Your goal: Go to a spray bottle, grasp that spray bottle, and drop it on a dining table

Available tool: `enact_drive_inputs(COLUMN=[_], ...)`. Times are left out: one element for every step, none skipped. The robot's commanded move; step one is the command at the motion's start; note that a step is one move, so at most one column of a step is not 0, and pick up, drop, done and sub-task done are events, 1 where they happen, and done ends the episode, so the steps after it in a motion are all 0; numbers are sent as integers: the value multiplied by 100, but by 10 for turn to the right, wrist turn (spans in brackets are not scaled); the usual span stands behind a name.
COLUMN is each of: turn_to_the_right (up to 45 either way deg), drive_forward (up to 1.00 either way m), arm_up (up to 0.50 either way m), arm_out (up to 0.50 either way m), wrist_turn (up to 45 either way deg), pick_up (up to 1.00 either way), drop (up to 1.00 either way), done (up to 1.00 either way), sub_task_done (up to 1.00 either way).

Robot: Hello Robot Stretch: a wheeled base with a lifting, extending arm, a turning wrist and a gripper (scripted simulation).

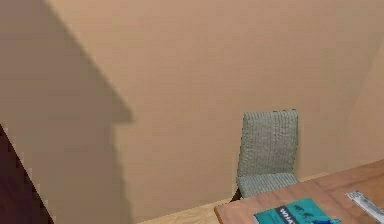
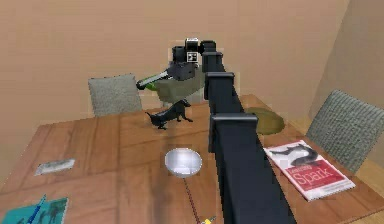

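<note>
above the far part of the wooden dining table (image 2: 120, 140), in the arm side view, the gripper (image 2: 152, 83) stood at the end of the dark arm (image 2: 240, 150), just left of the two white marked squares (image 2: 186, 68). at its far end hung a small pale thing with a green tip (image 2: 145, 86), clear of the tabletop, with the beige wall and a chair back behind it. the gripper held this thing, though it was too small to make out plainly as a spray bottle. lower in the picture, a dark dog-like figure (image 2: 168, 113) stood on the table, and nearer the camera lay a round grey bowl (image 2: 183, 161). right of the arm lay a round olive mat (image 2: 262, 120) and a red and white magazine (image 2: 308, 167). toward the picture's left lay a flat grey item (image 2: 55, 167), and a teal book (image 2: 40, 212) sat at the bottom left corner. one grey woven chair (image 2: 115, 93) stood at the table's far side and another (image 2: 345, 125) at the picture's right. in the forward view, a corner of the table (image 1: 310, 195) showed at the bottom right with the teal book (image 1: 290, 215) on it, and a grey chair (image 1: 268, 150) stood just beyond it against the wall (image 1: 200, 80).
</note>
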Motion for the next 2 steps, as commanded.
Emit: enact_drive_inputs(turn_to_the_right=[0, 0], drive_forward=[0, 0], arm_up=[0, -2], arm_out=[0, 0], wrist_turn=[360, 0], pick_up=[0, 0], drop=[0, 0], done=[0, 0], sub_task_done=[0, 0])
